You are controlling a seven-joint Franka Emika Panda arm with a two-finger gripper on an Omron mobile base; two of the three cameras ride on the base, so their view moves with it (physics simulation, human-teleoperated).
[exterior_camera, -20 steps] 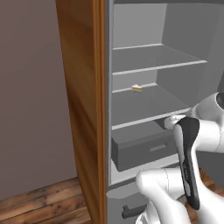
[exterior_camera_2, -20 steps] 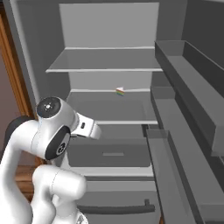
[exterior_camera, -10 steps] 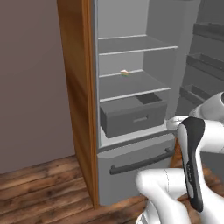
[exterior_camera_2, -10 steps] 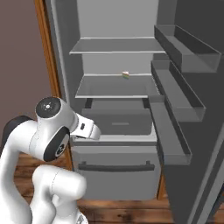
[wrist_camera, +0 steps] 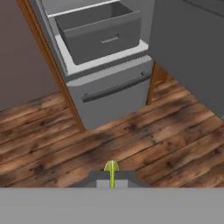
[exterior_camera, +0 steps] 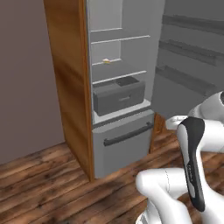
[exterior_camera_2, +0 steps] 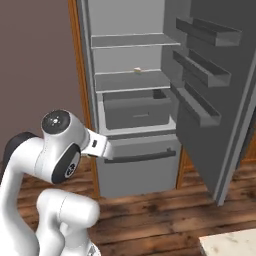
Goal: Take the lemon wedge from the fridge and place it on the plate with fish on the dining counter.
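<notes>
Gripper (wrist_camera: pixel 111 178) is pinched shut on the lemon wedge (wrist_camera: pixel 111 167), and the dining counter (exterior_camera_2: pixel 231 245) corner sits off right, away from the fridge (exterior_camera_2: pixel 140 145).

Matt grey panels line the open fridge (exterior_camera: pixel 122 83), its shelves and door bins a smooth plastic-like finish, framed by a glossy warm wooden side panel (exterior_camera: pixel 70 74). Below, the plank floor (wrist_camera: pixel 144 140) shows dark, grained wood, while the robot arm (exterior_camera_2: pixel 60 160) gleams in smooth white plastic.
</notes>
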